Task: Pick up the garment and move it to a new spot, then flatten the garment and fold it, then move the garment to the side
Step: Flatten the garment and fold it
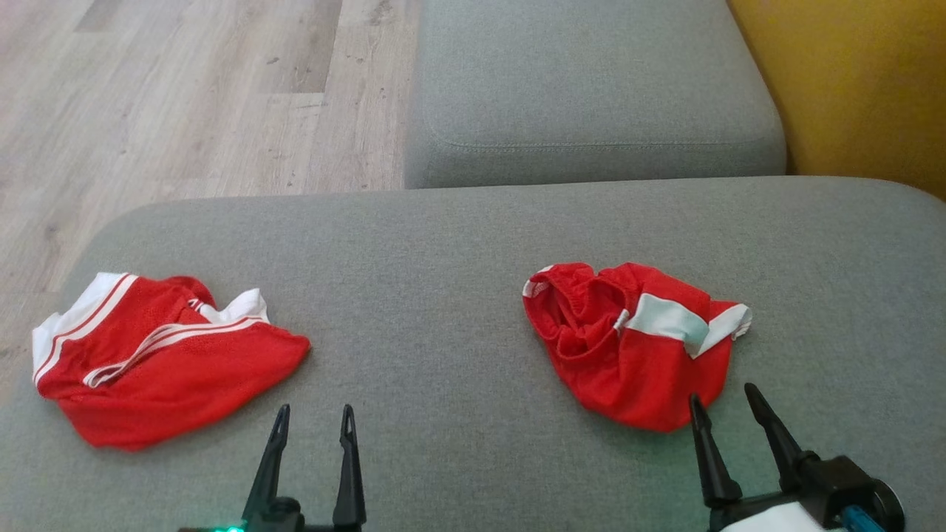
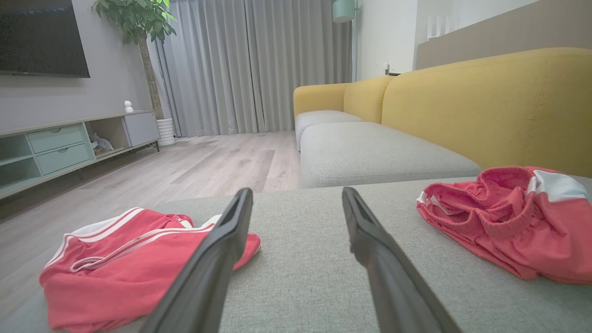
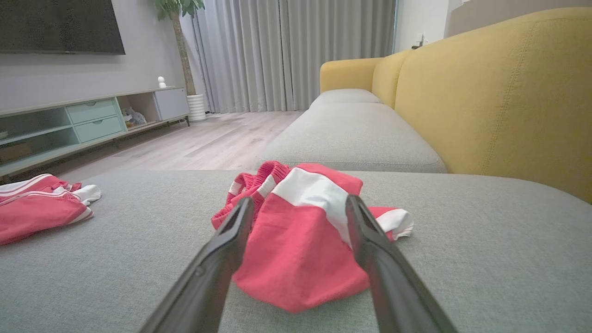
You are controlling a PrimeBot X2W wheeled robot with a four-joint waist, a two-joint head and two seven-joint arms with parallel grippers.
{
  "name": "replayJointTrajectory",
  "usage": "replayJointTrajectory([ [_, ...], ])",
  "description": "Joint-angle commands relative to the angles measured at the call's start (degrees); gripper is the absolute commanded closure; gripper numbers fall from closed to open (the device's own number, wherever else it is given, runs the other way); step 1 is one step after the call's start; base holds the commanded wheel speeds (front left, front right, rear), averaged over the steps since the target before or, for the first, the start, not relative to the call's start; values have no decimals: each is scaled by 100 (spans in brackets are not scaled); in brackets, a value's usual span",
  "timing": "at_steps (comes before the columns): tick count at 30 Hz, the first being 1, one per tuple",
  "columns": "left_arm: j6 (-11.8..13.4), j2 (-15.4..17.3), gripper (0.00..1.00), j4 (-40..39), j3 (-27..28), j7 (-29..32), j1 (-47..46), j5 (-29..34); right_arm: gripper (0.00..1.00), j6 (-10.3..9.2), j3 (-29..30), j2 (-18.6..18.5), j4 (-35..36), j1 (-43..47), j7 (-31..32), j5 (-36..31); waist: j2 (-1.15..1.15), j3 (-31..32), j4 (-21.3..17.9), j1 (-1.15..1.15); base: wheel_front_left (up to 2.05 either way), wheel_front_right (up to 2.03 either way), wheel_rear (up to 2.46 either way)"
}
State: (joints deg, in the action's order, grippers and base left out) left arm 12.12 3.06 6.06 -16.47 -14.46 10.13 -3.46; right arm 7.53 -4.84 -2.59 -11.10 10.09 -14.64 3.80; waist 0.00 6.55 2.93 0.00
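Note:
Two crumpled red garments with white trim lie on the grey cushion [image 1: 443,244]. One garment [image 1: 632,340] is bunched at the right, its elastic waistband turned up; the right wrist view has it [image 3: 300,240] straight ahead. My right gripper [image 1: 723,399] is open, its fingertips at that garment's near edge, nothing between them; its two dark fingers [image 3: 370,240] frame the cloth. The other red garment [image 1: 159,358] lies at the left, its side stripes showing [image 2: 125,259]. Open and empty, my left gripper [image 1: 312,417] hovers just right of it; bare cushion lies between its fingers [image 2: 231,231].
A second grey seat cushion [image 1: 591,89] lies beyond, with the yellow sofa back [image 1: 857,81] at the right. Wooden floor [image 1: 185,96] borders the cushion's far left edge. A TV cabinet [image 2: 64,143], a potted plant [image 2: 138,23] and curtains [image 2: 254,64] stand across the room.

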Motion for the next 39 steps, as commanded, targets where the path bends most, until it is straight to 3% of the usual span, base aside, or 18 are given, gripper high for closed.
replayJointTrajectory([
  [1,-5,-18,0,-187,193,-53,-128,19,0,-4,-101,-29,211,-160,-36,50,0,3,8,0,0,0,0],
  [18,-70,-18,0,-64,85,-53,-131,117,0,-4,-56,-29,168,-143,-36,57,0,-6,-61,0,0,0,0],
  [26,-254,-18,0,241,-322,-53,-688,-153,0,-4,-143,-29,168,-251,-36,26,0,-227,-309,0,0,0,0],
  [31,-643,-18,0,772,-1046,-53,-1628,-557,0,-4,-230,-29,153,-399,-36,-33,0,-494,-658,0,0,0,0],
  [39,-779,-18,0,2157,-2313,23,-3101,-1260,0,-4,-353,-29,143,-596,-36,-60,0,-869,-1414,0,0,0,0],
])
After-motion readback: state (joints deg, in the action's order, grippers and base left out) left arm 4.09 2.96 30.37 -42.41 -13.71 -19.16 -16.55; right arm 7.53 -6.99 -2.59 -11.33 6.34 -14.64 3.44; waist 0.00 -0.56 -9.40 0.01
